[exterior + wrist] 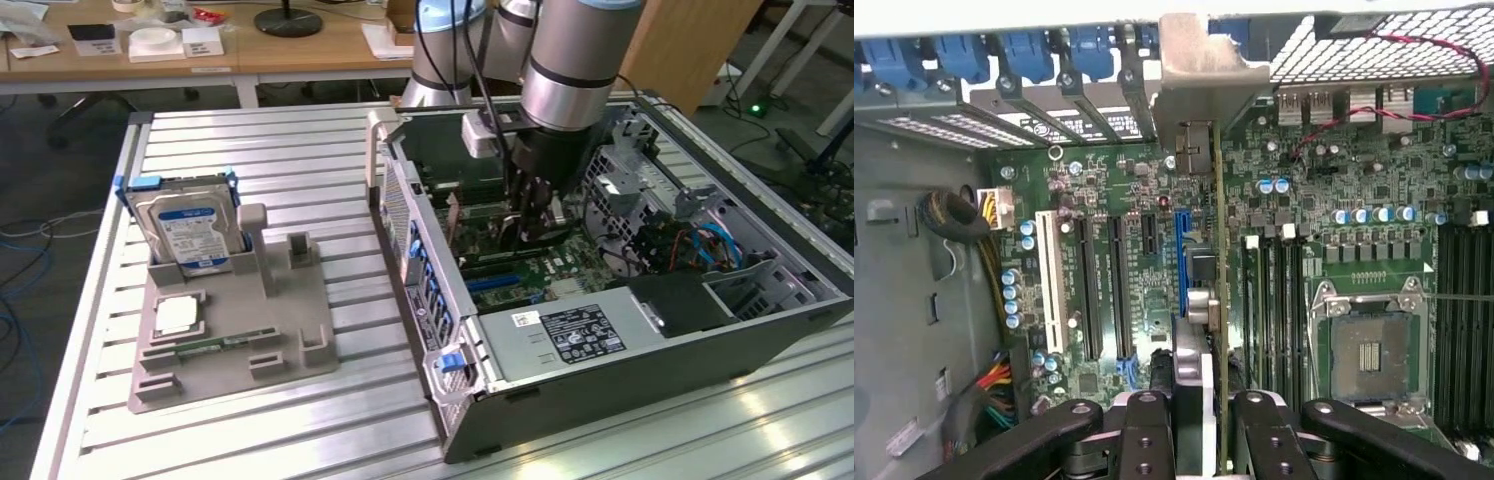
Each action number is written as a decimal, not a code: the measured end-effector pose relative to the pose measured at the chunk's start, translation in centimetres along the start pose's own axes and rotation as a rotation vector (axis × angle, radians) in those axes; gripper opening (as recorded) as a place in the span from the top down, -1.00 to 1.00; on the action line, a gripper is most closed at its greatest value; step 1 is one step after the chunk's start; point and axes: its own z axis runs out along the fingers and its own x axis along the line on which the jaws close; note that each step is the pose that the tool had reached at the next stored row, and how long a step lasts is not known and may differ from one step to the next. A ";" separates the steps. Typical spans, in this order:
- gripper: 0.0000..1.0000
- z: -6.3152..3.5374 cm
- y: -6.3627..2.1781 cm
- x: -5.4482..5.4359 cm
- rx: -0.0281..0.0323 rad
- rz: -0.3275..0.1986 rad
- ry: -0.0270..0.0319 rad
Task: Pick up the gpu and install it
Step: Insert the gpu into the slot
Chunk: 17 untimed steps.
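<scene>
One card in hand: the pincer (pixel 1199 415) is clenched on the gpu (pixel 1212 290), jaws pressed on both faces, with the card seen edge-on in the wrist view.

Location: inside the open computer case (pixel 787 300), over the motherboard (pixel 1104 200). In the exterior view the arm drops into the case at roughly 12 o'clock from the power supply label (pixel 581 333).

Key relation: the gpu's long axis runs straight out from the pincer toward the rear slot wall, metal bracket (pixel 1206 70) at the far end, parallel to the expansion slots. The blue slot (pixel 1179 260) lies just beside the card's line, on the side away from the CPU socket (pixel 1369 355) (judgement: line-up close, not exact).

Unclear: the connector edge is hidden by the card itself, so I cannot tell whether it is touching the slot or apart from it. In the exterior view the wrist masks part of the card.

The hard drive (pixel 187 225) stands in the grey fixture (pixel 287 330), about 9 o'clock from the case, well apart.
</scene>
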 end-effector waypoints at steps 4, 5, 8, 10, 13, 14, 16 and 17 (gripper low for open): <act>0.44 0.62 0.21 0.0 -0.0001 0.000 0.0000; 0.44 0.80 0.23 0.0 -0.0001 0.000 0.0000; 0.44 1.11 0.38 0.1 0.0000 0.000 0.0001; 0.44 1.24 0.48 0.2 -0.0001 0.000 0.0002; 0.44 1.55 0.48 0.4 -0.0001 0.000 -0.0001; 0.44 1.64 0.48 0.5 0.0000 0.000 -0.0001; 0.44 1.76 0.54 0.5 0.0001 0.000 -0.0002; 0.44 1.79 0.59 0.6 -0.0001 0.000 -0.0006</act>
